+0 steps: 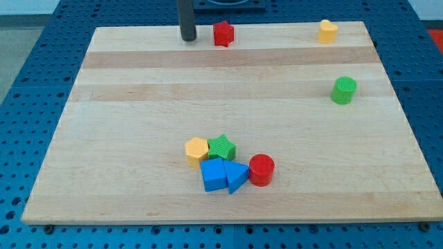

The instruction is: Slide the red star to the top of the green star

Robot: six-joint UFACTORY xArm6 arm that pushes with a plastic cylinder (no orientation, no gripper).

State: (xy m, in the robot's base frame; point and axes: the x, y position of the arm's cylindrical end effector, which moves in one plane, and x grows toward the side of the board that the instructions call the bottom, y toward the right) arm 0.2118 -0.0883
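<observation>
The red star (223,33) lies near the top edge of the wooden board, left of centre. My tip (188,39) stands just to the star's left, a small gap apart. The green star (221,146) lies far below in the lower middle, in a cluster, touching a yellow hexagon (196,150) on its left and a blue block (214,174) below it.
A blue triangle (237,176) and a red cylinder (261,169) sit at the right of the cluster. A green cylinder (343,90) stands at the right. A yellow block (327,31) lies at the top right. The board (124,138) rests on a blue perforated table.
</observation>
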